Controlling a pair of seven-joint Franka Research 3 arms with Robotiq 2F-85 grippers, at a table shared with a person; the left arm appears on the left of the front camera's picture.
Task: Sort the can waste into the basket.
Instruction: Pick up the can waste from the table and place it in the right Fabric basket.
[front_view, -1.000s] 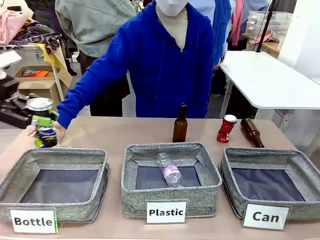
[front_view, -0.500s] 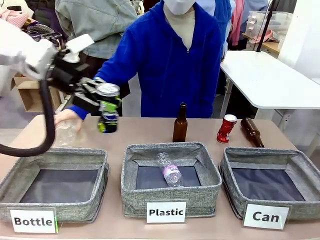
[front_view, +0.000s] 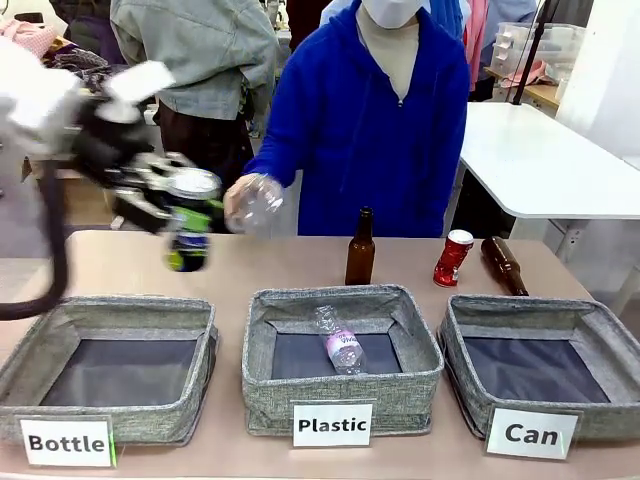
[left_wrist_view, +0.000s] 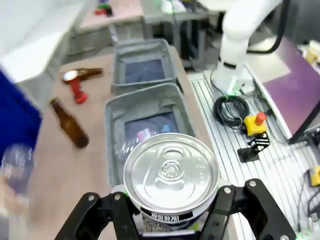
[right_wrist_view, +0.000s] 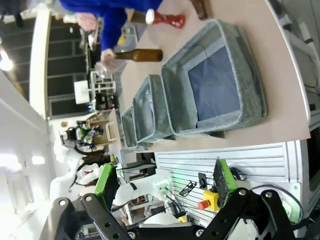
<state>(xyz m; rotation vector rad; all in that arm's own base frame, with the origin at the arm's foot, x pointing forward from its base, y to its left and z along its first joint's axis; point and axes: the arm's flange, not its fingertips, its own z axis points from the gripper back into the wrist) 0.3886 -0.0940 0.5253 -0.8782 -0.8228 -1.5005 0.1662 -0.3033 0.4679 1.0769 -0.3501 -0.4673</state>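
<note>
Nearest you, the Can basket (front_view: 605, 415) sat at the bench's (front_view: 260, 270) front right corner with nothing on its dark floor. Your right pincer (right_wrist_view: 165, 184) hung back off the near edge, jaws spread and holding nothing. Farther in, your left pincer (left_wrist_view: 171, 212) was pinching the black can (left_wrist_view: 171, 170) around its body, carried in the air above the far rim of the Bottle basket (front_view: 110, 310). The can's long axis stood close to upright, silver top up. From that can, the Can basket lay at about 4 o'clock, across the Plastic basket (front_view: 340, 385), so the carry probably had to run rightward and toward you. Beyond the Can basket, at its 11 o'clock, the red and white can (front_view: 453, 257) stood leaning on the bench; your right arm looked the nearer one for it. At the held can's 2 o'clock, the person's hand (front_view: 238, 203) held a clear bottle (front_view: 260, 198).
</note>
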